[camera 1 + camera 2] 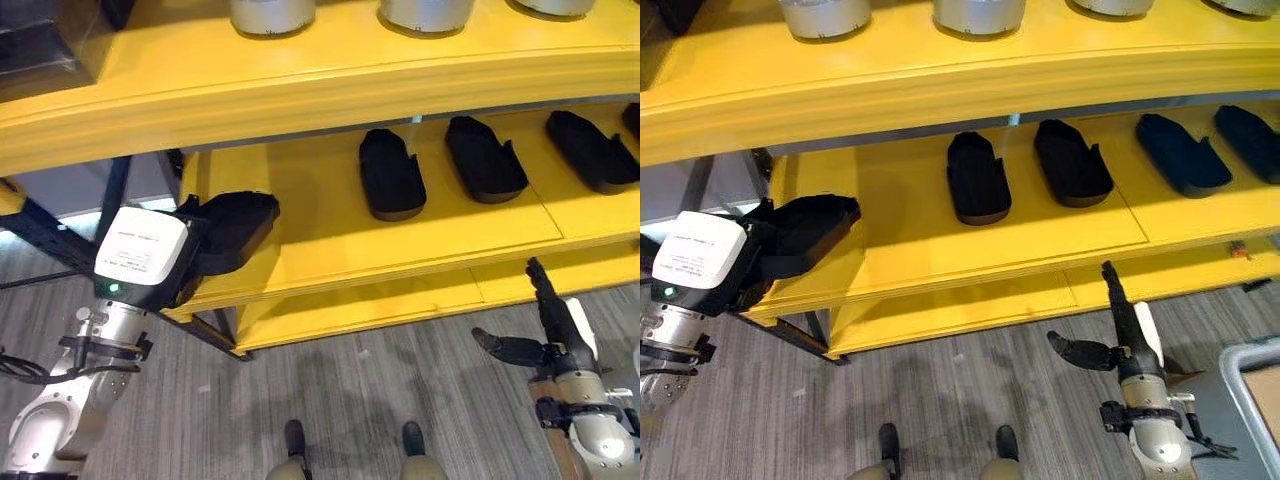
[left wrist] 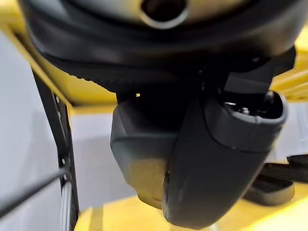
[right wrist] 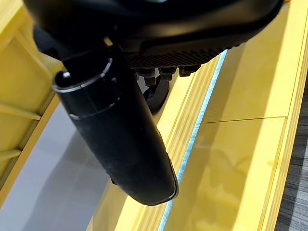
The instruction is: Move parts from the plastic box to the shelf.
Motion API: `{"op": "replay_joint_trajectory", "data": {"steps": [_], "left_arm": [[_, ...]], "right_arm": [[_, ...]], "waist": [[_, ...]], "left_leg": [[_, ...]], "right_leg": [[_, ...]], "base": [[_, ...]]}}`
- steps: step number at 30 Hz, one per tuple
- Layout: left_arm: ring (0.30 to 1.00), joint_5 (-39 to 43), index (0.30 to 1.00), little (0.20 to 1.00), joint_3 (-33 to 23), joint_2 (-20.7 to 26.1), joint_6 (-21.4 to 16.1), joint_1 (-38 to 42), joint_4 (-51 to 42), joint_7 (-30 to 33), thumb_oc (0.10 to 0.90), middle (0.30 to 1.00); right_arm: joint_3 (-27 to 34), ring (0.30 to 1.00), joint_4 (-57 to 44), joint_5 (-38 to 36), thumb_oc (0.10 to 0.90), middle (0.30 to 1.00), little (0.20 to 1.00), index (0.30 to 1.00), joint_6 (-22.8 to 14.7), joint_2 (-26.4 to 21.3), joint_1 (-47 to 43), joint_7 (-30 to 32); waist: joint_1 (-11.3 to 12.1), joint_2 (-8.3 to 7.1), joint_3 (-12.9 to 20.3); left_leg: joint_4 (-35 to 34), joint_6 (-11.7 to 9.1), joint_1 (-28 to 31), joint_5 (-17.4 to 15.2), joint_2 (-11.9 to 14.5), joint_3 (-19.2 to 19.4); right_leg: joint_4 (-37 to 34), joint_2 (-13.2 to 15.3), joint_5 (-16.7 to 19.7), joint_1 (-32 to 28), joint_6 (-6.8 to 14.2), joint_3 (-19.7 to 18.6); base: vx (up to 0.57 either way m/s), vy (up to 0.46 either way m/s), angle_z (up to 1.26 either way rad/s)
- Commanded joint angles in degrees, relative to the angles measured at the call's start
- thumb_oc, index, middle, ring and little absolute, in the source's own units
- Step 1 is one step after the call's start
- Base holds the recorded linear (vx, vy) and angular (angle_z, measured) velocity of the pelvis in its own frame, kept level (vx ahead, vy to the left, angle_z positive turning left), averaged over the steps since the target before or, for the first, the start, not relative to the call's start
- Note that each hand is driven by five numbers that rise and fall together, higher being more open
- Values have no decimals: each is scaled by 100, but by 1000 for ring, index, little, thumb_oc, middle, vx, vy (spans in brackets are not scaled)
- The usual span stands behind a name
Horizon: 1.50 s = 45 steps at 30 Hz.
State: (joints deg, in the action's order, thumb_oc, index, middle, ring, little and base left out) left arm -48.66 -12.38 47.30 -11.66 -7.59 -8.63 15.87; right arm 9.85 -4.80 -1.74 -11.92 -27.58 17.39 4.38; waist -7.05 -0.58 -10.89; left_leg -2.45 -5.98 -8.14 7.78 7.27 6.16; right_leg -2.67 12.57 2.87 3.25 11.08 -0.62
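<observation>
- Yellow shelf (image 1: 420,240) carried a row of black parts on its middle board, with silver-grey round things (image 1: 272,15) standing on the board above.
- Left hand (image 1: 190,250) was at the left end of the shelf, its fingers wrapped around a black part (image 1: 240,225) that lay over the board's left front corner; in the left wrist view the thumb lay across the part (image 2: 139,159).
- Further right along the same board from the held part lay a second black part (image 1: 390,175), then a third (image 1: 485,158), a fourth and a fifth, each apart from its neighbour.
- Right hand (image 1: 1120,340) hung below the shelf's front edge, over the grey floor (image 1: 380,400), its fingers straight and pointing up toward the shelf, thumb spread to the side, holding nothing.
- Grey-rimmed plastic box (image 1: 1250,390) showed at the floor, right of the right hand.
</observation>
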Motion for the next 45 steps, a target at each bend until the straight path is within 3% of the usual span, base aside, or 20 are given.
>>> {"op": "replay_joint_trajectory", "data": {"steps": [1,16,26,36,42,45], "left_arm": [[300,36,300,300,-539,429,311,954,-131,691,400,300],[300,98,300,300,534,336,741,2261,1247,771,400,300],[300,316,300,300,1173,348,998,3282,1973,876,400,300],[300,701,300,300,1486,404,1276,4137,2438,1070,400,300],[300,1041,300,300,1913,274,1532,5093,2906,1120,400,300],[300,1045,300,300,1933,274,1532,5117,2920,1126,400,300]], "right_arm": [[363,1000,-599,43,900,1000,1000,1000,-404,-253,-381,264],[196,1000,-468,132,900,1000,1000,1000,-292,-361,-575,288],[97,1000,-455,76,900,1000,1000,1000,-276,-463,-777,313],[-144,1000,-499,10,900,1000,1000,1000,-289,-594,-1213,374],[-340,1000,-543,-21,900,1000,1000,1000,-243,-699,-1542,381],[-331,1000,-543,-21,900,1000,1000,1000,-243,-694,-1542,381]], "waist": [[-29,-90,114],[-222,-140,168],[-308,-212,-62],[-377,-210,-383],[-370,-156,-488],[-371,-151,-477]], "left_leg": [[868,-40,198,-1106,436,96],[970,-43,154,-1138,475,206],[1418,-57,-260,-1220,544,144],[2469,-67,-1025,-1507,703,-19],[3587,-39,-1671,-1961,760,-347],[3626,-41,-1716,-1979,761,-365]], "right_leg": [[519,222,-619,24,-66,90],[541,175,-590,135,-61,-20],[844,78,-647,502,-97,-95],[2017,-124,-998,1397,-195,-248],[3449,-161,-1617,2053,-356,-269],[3485,-161,-1637,2087,-357,-262]], "base": [[-5,2,-5],[-1,3,-2],[-45,1,-5],[-87,-6,-5],[-82,-36,9],[0,-5,9]]}}
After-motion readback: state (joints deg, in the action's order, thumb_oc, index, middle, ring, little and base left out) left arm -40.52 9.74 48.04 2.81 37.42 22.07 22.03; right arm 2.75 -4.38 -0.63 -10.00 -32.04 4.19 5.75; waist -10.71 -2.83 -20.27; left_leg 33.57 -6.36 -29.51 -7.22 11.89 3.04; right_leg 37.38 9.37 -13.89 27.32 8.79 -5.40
